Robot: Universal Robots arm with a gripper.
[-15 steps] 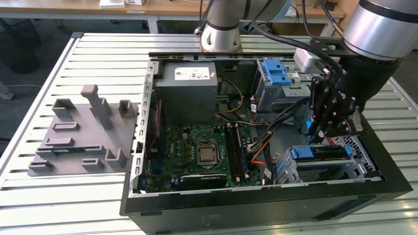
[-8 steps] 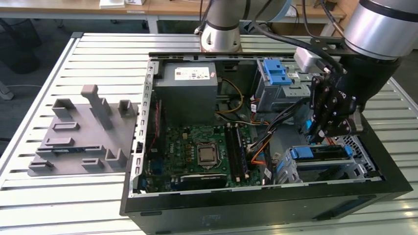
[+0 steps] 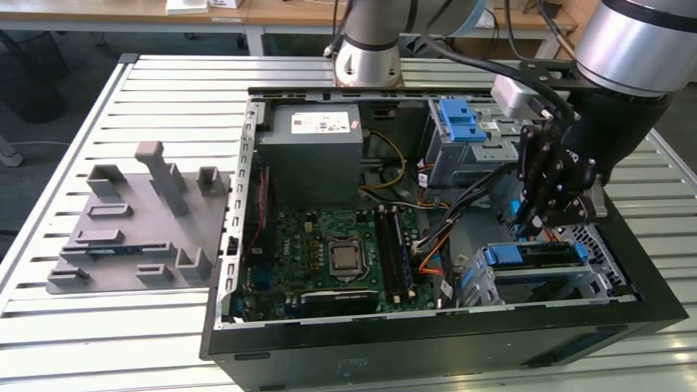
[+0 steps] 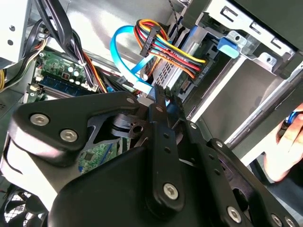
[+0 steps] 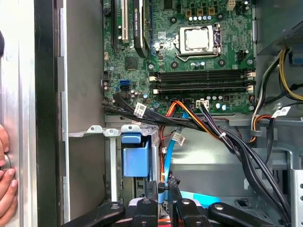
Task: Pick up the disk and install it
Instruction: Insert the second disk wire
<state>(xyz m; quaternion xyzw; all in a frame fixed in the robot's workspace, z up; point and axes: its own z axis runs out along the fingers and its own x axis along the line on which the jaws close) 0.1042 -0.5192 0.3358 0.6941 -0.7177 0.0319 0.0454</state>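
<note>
The disk (image 3: pixel 530 254) already sits in the lower cage (image 3: pixel 593 282) at the case's (image 3: pixel 436 347) front corner, blue latch on top, with the gripper (image 3: pixel 550 214) just above it, fingers pinched nearly together on nothing, so installing looks almost finished

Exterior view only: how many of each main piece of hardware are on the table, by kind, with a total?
Computer case: 1
Power-supply box: 1
Drive cages: 2
Grey fixture plate: 1
Claw: 1
Total: 6
</note>
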